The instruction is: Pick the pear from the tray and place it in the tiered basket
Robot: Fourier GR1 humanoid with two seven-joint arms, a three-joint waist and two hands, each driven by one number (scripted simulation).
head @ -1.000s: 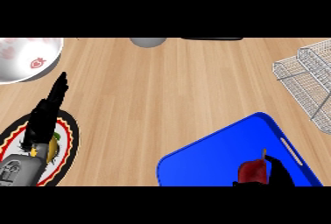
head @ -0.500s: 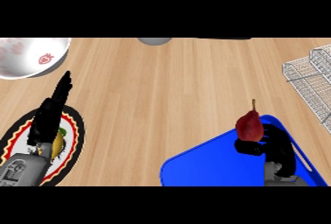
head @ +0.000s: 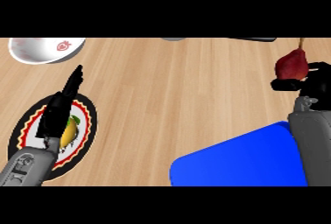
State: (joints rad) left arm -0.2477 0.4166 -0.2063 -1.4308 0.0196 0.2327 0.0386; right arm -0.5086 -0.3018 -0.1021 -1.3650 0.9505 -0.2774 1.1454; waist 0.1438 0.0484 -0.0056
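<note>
Since earlier, right robot hand (head: 304, 83) is carrying pinched dark-red pear (head: 291, 64) off blue rectangular tray (head: 242, 162), basketward; left robot hand (head: 61, 107) is resting straight-fingered over patterned plate (head: 87, 131).

A kitchen: a wooden counter (head: 181, 96) carries a strawberry-printed white bowl (head: 45, 47), a patterned plate (head: 81, 131) and a blue tray (head: 245, 162).

white bowl (head: 45, 48) upper left, patterned plate (head: 87, 131) lower left
</note>
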